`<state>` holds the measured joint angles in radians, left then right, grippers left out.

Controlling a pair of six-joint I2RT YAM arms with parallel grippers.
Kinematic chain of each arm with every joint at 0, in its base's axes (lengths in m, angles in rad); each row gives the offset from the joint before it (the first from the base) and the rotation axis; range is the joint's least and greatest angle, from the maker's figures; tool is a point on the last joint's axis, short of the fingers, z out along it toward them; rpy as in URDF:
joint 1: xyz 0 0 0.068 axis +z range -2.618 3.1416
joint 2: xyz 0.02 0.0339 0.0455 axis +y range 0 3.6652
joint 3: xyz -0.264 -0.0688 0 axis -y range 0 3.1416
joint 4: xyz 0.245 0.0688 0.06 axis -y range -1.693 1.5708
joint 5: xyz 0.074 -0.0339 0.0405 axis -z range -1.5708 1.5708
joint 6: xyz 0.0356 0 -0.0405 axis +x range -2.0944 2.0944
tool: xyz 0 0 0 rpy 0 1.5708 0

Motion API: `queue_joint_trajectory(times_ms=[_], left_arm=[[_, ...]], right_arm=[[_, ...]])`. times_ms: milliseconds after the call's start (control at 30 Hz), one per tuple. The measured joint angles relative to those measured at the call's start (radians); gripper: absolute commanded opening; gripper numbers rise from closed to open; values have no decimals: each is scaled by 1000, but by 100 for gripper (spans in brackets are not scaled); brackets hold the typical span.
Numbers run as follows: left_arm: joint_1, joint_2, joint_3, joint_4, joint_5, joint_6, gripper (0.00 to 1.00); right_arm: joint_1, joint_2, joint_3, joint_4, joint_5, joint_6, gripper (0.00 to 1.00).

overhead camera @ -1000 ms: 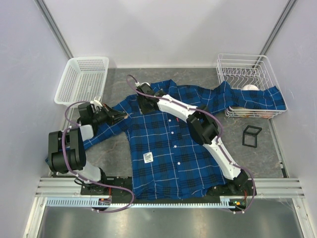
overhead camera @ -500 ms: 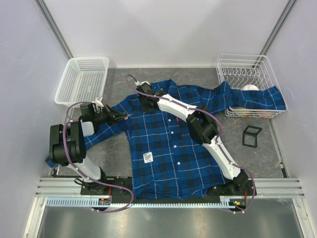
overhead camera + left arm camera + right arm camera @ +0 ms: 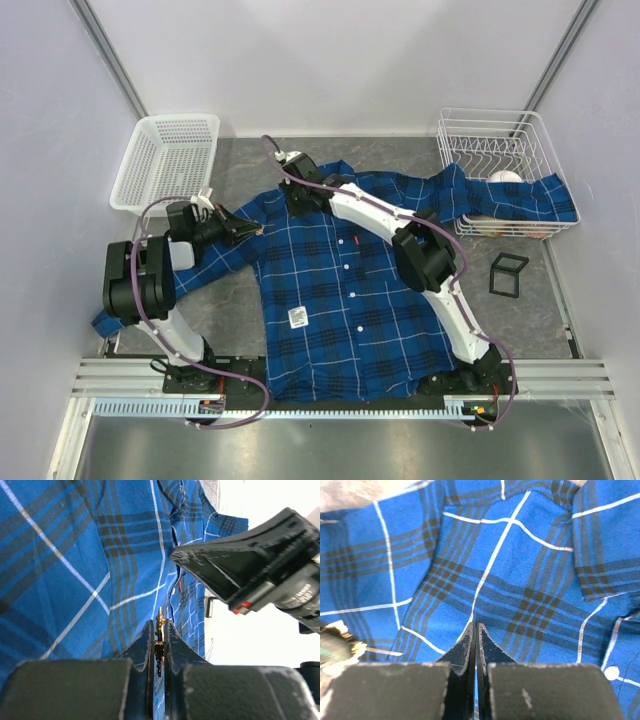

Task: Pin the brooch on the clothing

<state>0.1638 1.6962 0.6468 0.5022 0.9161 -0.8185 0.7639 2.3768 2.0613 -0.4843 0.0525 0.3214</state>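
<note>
Where the clothing point(image 3: 330, 300) lies: spread front-up on the grey worktop point(image 3: 235, 300), collar at the far side, hem by the arm bases; a white tag point(image 3: 298, 318) is seen low on the front.
Sleeves: one is draped into the wire rack point(image 3: 480, 135) at far R of the top view; the other runs down twd the near L corner.
L claw point(image 3: 256, 232): nearly closed, fingers pinched on the brooch point(image 3: 159, 635); held over the shirt's shoulder area on the L side of the top view.
Brooch: tiny gold piece, gripped edge-on btwn the two finger pads, its tip poking out past them (whether it touches the cloth can't be told).
R claw point(image 3: 475, 630): fully closed, a pinch of the shirt's cloth gripped; tips pressed together and pointed at the plaid just below the collar, near the L claw but apart from it.
L wrist view: the R claw's black fingers are seen at upper R, above the fabric.
Other items: a white plastic basket point(image 3: 170, 160) is set at far L; a small black frame point(image 3: 508, 273) lies on the worktop beside the rack.
</note>
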Motion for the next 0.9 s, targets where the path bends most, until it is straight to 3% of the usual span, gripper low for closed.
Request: queue_joint_trajectory(times_ms=[333,367,400,500,700,900], left_arm=[[-45,177,85,233,63,-125,2],[-50,190,94,250,63,-139,2],[-54,200,101,264,64,-152,2],[-60,208,108,280,63,-169,2],[-50,174,71,276,62,-170,2],[16,46,3,213,61,-142,2]], right_arm=[[-66,-72,-55,66,-129,42,0],[-72,-72,-60,64,-137,46,8],[-81,-72,-64,63,-144,50,37],[-96,-72,-64,56,-147,62,53],[-82,-40,0,27,-133,81,57],[-34,1,39,-3,-59,84,60]])
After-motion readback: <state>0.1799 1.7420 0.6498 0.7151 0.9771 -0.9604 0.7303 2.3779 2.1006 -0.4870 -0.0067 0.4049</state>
